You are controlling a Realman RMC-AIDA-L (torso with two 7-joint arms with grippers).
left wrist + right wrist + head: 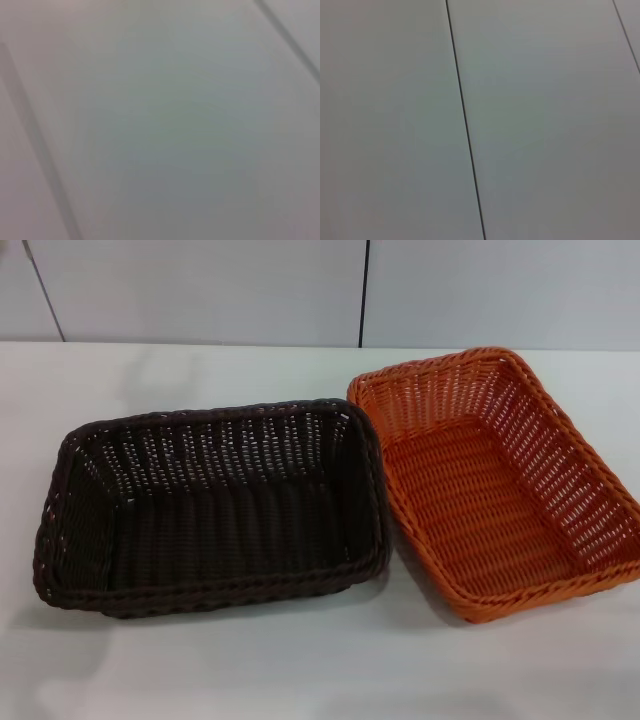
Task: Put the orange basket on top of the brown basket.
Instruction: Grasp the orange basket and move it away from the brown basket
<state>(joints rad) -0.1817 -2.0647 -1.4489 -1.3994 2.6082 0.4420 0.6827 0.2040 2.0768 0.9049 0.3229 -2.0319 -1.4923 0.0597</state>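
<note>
The brown basket (210, 505) sits on the white table at centre left in the head view, upright and empty. The orange basket (495, 480) sits right of it, upright and empty, turned at an angle, with its near left side touching or almost touching the brown basket's right rim. Neither gripper shows in any view. The left wrist view and the right wrist view show only plain pale panels.
The white table (300, 670) runs under both baskets, with bare surface in front and at the far left. A pale panelled wall (200, 290) with a dark vertical seam (364, 290) stands behind the table.
</note>
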